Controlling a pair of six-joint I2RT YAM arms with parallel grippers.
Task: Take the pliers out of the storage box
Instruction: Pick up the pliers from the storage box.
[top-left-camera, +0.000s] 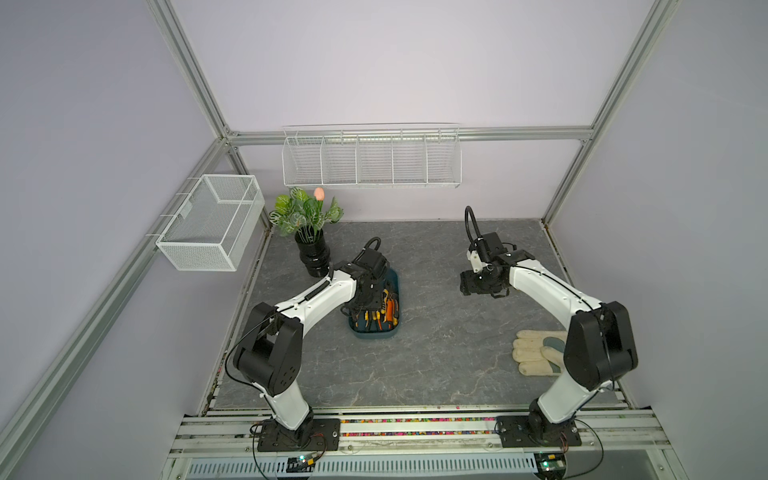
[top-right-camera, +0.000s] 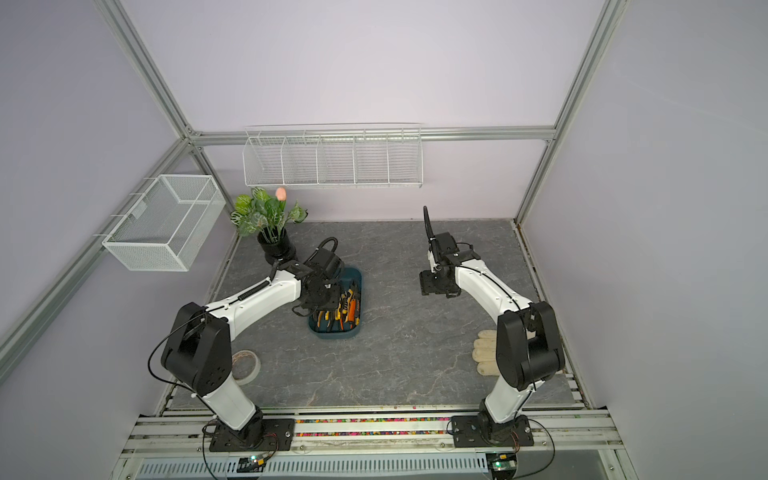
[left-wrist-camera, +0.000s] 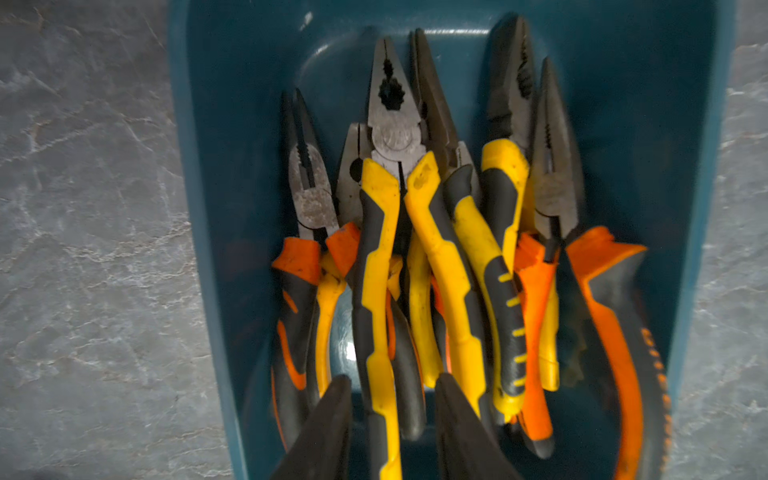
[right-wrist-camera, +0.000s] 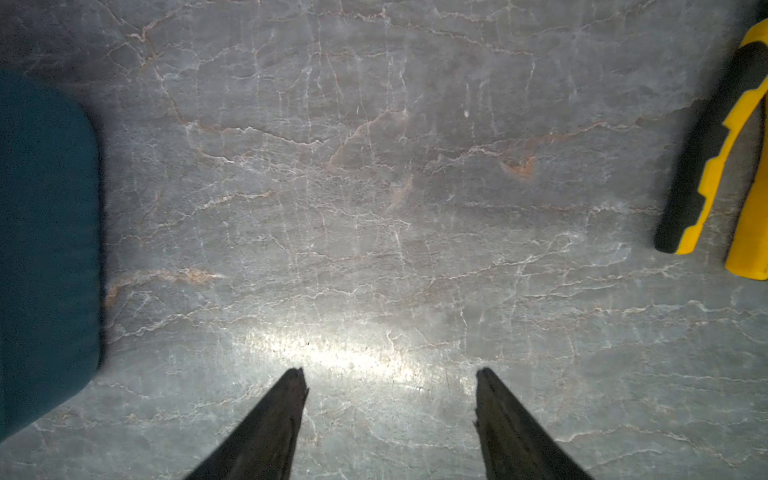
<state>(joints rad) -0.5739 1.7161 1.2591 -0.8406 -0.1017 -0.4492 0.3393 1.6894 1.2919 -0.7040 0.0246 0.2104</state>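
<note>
The pliers lie piled in the storage box on the tabletop. Our left claw straddles one yellow handle; whether it clamps, we cannot tell. Our right claw hangs spread apart.

Grey marbled table. Teal box sits left of centre. Black vase w/ plant just behind it, back-left corner. Pale glove front right. Tape roll front left. Yellow/black pliers lie on bare top, apart from box.
</note>
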